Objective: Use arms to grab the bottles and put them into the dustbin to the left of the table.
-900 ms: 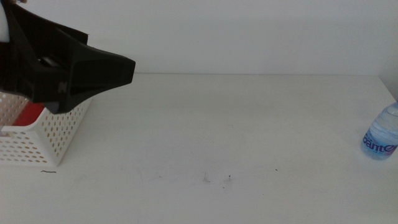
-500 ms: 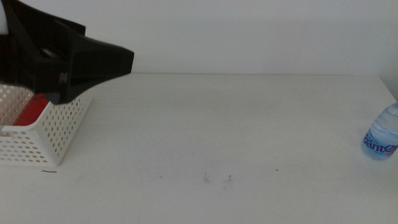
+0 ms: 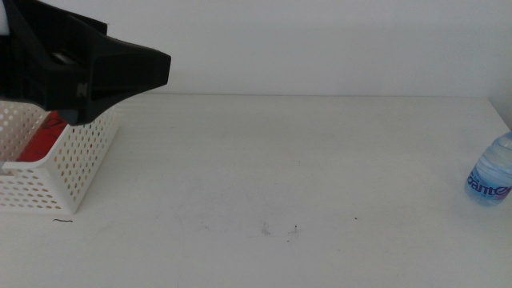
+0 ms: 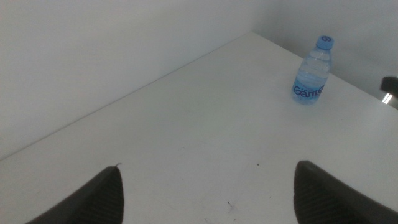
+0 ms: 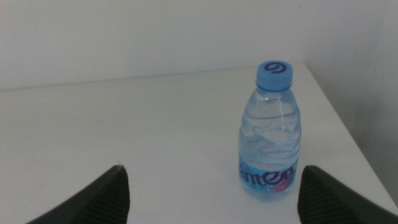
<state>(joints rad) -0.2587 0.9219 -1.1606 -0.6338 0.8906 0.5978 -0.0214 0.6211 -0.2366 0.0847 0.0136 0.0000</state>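
Water bottle [image 5: 270, 132] upright near table [image 3: 320, 160] right edge, ahead of right gripper [image 5: 211, 186], jaws wide, empty; left gripper [image 3: 120, 72], open, empty, above dustbin [image 3: 48, 176]; next: close in, grasp.

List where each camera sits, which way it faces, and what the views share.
Middle view: above the table, looking forward and down; left end effector over the dustbin.
Left wrist view: on the left arm, facing across the table; open left end effector.
Right wrist view: on the right arm, facing the water bottle; open right end effector.
Shared: all three show the water bottle.
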